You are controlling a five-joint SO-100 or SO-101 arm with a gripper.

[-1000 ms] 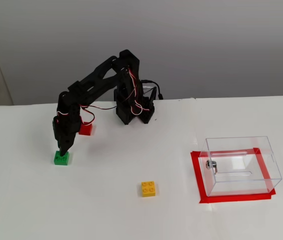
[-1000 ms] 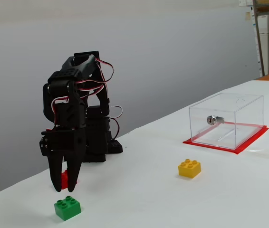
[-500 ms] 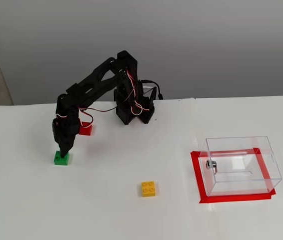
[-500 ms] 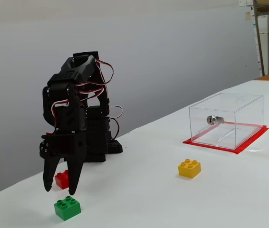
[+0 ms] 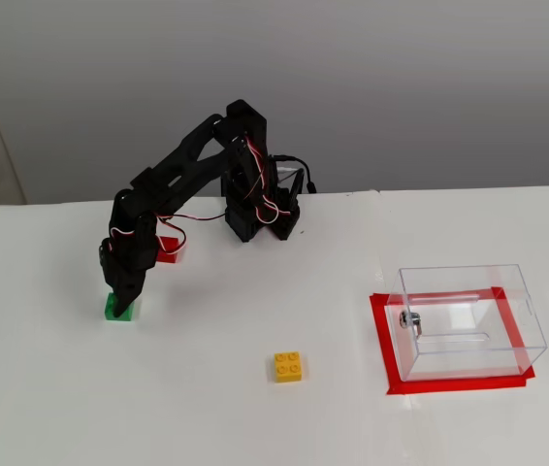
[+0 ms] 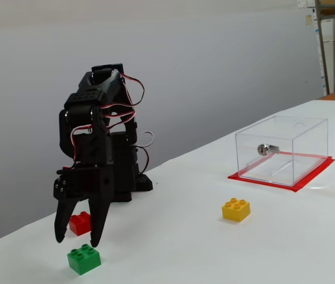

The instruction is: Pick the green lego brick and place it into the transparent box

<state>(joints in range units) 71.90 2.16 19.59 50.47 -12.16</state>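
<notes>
The green lego brick lies on the white table at the left in both fixed views. My gripper points down just above it. Its two black fingers are spread open and empty, and the brick sits just below and between the tips. The arm hides part of the brick in a fixed view. The transparent box stands at the right on a red tape frame, far from the gripper, and holds no bricks.
A yellow studded brick lies mid-table between the gripper and the box. A red block sits just behind the gripper. The arm's base stands at the back. A metal fitting is on the box's wall.
</notes>
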